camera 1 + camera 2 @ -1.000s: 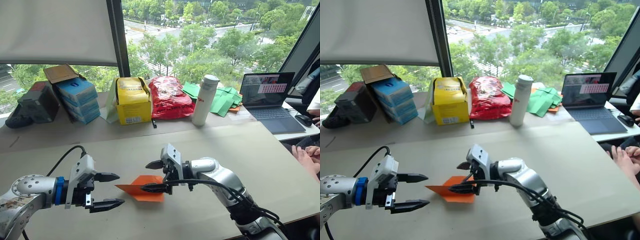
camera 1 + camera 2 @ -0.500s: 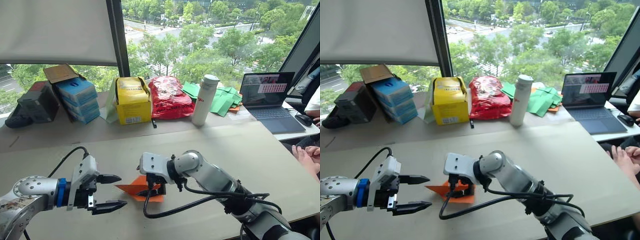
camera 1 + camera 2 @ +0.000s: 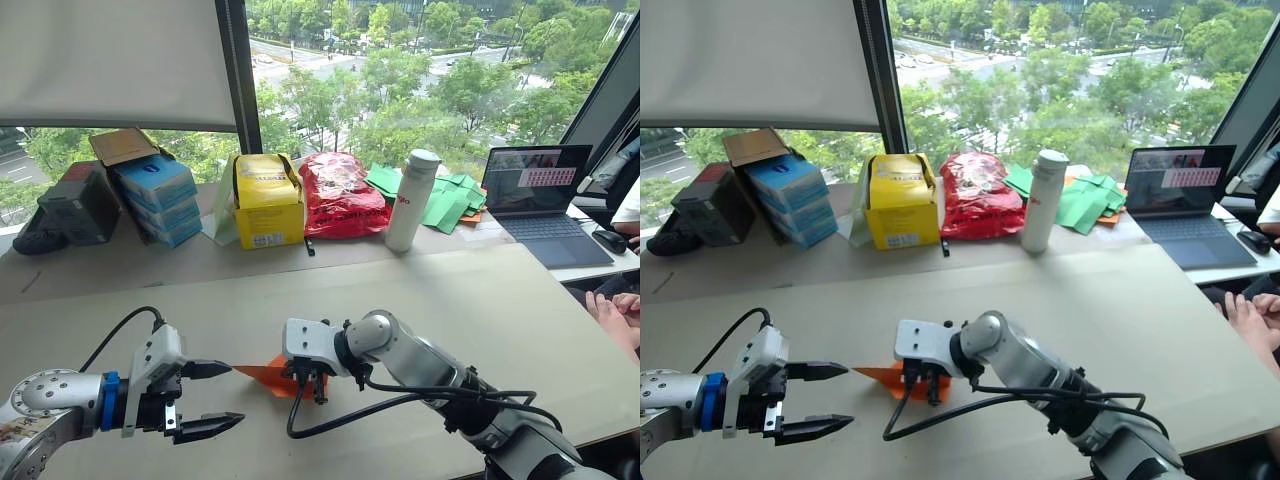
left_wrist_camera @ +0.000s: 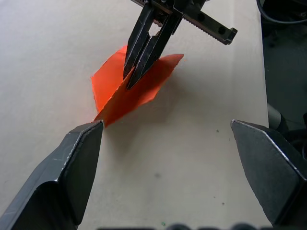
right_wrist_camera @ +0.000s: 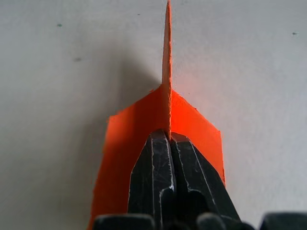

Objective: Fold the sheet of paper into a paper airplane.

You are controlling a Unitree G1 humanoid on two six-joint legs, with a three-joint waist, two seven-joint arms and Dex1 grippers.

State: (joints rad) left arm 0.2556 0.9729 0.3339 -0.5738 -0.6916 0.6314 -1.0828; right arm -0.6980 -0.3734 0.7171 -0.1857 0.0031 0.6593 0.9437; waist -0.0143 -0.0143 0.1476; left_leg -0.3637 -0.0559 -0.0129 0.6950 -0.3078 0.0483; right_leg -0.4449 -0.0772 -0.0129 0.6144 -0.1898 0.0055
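The orange sheet of paper (image 3: pixel 258 374) lies on the table in front of me, folded into a pointed wedge with one flap standing upright (image 5: pixel 167 57). My right gripper (image 3: pixel 309 386) points down onto it and is shut on that upright fold, its fingers (image 4: pixel 136 62) pinched together on the paper (image 4: pixel 120 96). To the left, my left gripper (image 3: pixel 226 395) stands open, its upper fingertip (image 3: pixel 222 369) right at the paper's pointed tip. Whether that fingertip touches the tip I cannot tell. Nothing is between the left fingers.
Along the window at the back stand blue boxes (image 3: pixel 155 200), a yellow box (image 3: pixel 266 200), a red plastic bag (image 3: pixel 340 195), a white bottle (image 3: pixel 408 200), green papers (image 3: pixel 445 200) and a laptop (image 3: pixel 540 195). A person's hands (image 3: pixel 615 315) rest at the table's right edge.
My right gripper turned from lying level to pointing down over the paper, then shut on its upright fold. The left gripper stayed open and now sits at the paper's tip.
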